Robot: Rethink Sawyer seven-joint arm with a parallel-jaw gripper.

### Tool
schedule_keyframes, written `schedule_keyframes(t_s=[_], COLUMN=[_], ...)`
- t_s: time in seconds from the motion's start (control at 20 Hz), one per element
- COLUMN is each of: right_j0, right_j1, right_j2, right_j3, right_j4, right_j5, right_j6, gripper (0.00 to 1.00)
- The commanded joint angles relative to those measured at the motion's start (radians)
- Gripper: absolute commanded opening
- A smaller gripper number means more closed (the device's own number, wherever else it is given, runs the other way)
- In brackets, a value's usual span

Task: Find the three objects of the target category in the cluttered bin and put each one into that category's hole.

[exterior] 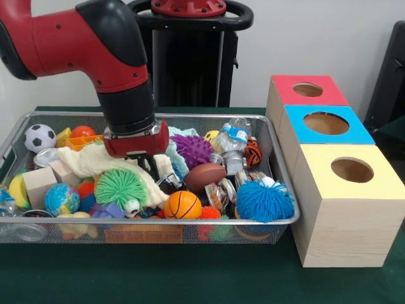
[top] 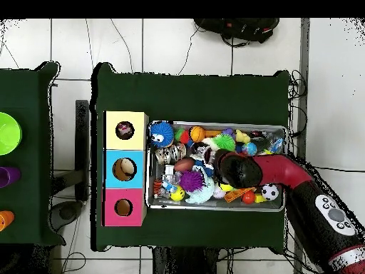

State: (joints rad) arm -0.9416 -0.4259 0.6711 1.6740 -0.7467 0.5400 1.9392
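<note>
The wire mesh bin is packed with toys; it also shows in the overhead view. My gripper is down in the clutter left of the middle, over a pale cloth-like toy; from above the wrist hides it. Whether it is open or shut does not show. No rope toy is plainly visible; a striped corded bit behind the blue fuzzy ball may be one. The yellow-faced box's hole is nearest the camera; from above something multicoloured lies in it.
Blue-faced box and red-faced box stand behind the yellow one. In the bin: brown football, basketball, purple spiky ball, green fuzzy ball, soccer ball, clear jars.
</note>
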Motion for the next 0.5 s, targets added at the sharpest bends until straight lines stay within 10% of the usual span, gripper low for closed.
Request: schedule_keyframes(t_s=[0.05, 0.5], right_j0=[-0.003, 0.032], right_j1=[0.024, -0.102], right_j2=[0.106, 0.083], right_j3=[-0.28, -0.279], right_j4=[-0.1, -0.082], right_j5=[0.157, 0.246], right_j6=[-0.549, -0.549], gripper=[0.0, 0.0])
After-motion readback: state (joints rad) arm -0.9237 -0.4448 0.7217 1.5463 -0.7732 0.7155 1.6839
